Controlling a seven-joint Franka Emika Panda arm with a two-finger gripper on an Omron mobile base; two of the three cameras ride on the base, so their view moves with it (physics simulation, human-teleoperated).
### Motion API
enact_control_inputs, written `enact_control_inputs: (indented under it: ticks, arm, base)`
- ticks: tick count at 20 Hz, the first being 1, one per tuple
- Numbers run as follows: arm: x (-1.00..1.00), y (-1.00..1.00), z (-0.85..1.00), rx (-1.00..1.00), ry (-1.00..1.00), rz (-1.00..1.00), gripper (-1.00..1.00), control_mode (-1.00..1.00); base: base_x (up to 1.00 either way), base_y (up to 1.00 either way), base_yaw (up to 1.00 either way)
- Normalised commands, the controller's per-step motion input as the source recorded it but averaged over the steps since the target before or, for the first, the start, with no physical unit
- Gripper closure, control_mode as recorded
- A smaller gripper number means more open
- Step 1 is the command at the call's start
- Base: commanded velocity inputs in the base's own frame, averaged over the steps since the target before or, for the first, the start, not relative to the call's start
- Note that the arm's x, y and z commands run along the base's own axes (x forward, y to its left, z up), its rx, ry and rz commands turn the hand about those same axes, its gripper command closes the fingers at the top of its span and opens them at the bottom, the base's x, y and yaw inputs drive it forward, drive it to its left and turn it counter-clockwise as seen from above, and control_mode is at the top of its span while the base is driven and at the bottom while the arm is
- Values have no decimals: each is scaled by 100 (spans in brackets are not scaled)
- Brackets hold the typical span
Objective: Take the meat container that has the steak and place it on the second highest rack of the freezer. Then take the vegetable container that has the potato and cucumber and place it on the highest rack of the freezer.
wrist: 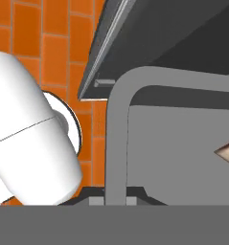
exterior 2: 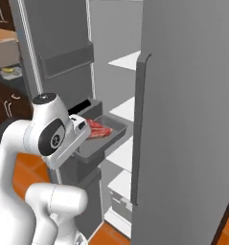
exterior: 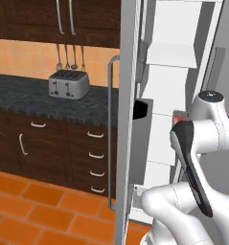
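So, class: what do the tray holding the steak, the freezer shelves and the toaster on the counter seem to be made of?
Tray: grey and matte, thin raised rim; metal or plastic. Freezer shelves: flat, plain white, likely plastic. Toaster: silvery and faintly shiny, probably brushed metal. The steak: red raw meat.

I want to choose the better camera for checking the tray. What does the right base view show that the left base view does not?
Right base view alone: the grey meat container at the gripper, which is shut on its near rim, and the white inner shelves from the front.

Left base view alone: the toaster and hanging utensils.

Both: the steak, the arm and the open freezer.
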Motion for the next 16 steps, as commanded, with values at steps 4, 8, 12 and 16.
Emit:
enact_control_inputs:
  ticks: [4,8,12,16]
  arm:
    - [0,0,0,0,0,0,100,100]
    - [0,0,0,0,0,0,100,100]
    - [0,0,0,0,0,0,100,100]
    - [0,0,0,0,0,0,100,100]
  base:
    - [51,-5,13]
    - [6,0,16]
    - [32,-3,17]
    - [49,-1,10]
